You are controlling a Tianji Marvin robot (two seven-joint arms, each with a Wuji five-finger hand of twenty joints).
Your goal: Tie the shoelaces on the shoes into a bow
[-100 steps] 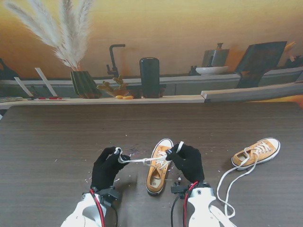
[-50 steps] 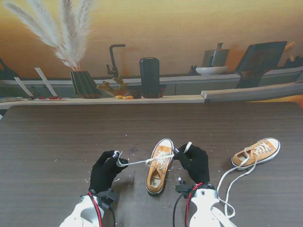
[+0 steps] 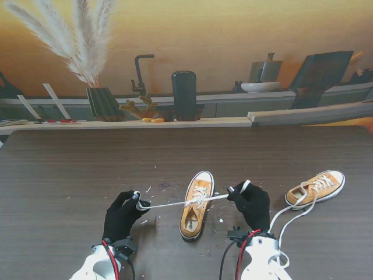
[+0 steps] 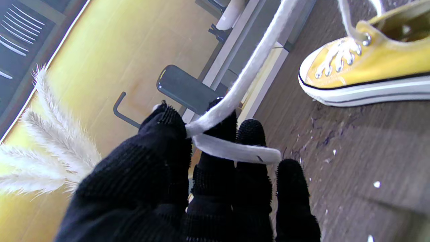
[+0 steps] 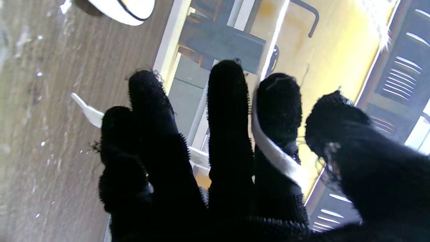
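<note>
Yellow shoes (image 3: 196, 204) (white laces (image 3: 169, 203)), black robot hands (image 3: 122, 216)

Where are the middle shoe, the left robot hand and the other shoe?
middle shoe (image 3: 196, 204): stand view, on its laced tongue.
left robot hand (image 3: 121, 216): stand view, on the glove's back.
other shoe (image 3: 317, 186): stand view, on its laced upper.

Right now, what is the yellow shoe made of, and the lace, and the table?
Shoe: looks like canvas, matte mustard cloth with a glossy white rubber sole and toe cap and metal eyelets. Lace: flat woven cloth, probably cotton, soft and fuzzy at the edges. Table: dark wood grain, perhaps laminate; the streaks look printed, but I can't be sure.
</note>
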